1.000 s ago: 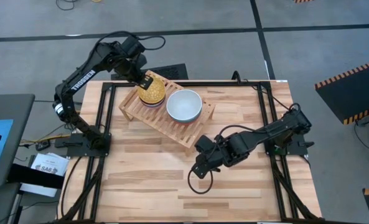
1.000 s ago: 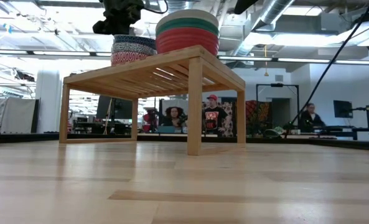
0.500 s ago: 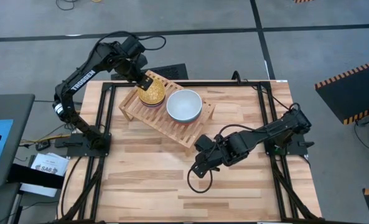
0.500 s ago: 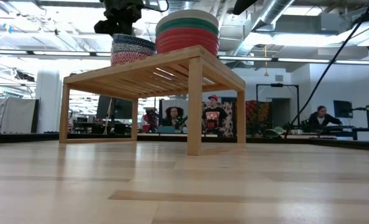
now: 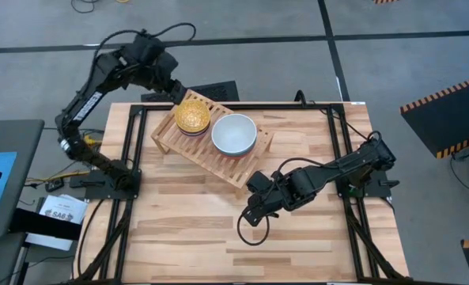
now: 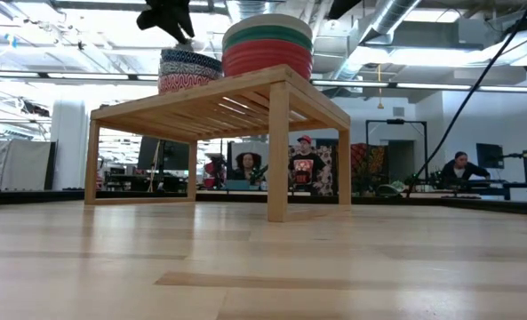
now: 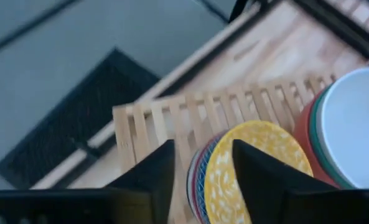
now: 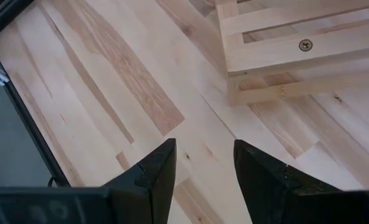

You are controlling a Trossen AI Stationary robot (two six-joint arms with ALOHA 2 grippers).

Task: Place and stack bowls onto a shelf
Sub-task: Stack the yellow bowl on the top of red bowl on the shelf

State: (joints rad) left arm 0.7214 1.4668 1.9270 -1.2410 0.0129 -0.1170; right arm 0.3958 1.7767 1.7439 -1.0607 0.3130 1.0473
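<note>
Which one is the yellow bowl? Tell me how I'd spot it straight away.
Find the low slatted wooden shelf standing on the plank table. Two stacks of bowls sit on it side by side. The yellow patterned bowl tops the stack toward the left arm, over patterned bowls; the neighbouring stack is topped by a larger plain white bowl.

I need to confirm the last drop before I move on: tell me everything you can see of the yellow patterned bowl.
The yellow patterned bowl is small and round, yellow with pale speckled markings inside. It sits upright, nested on top of a stack of patterned bowls at the far left end of the shelf, beside the white-topped stack. Only the bowl under it touches it. The left gripper is open above it, holding nothing.
</note>
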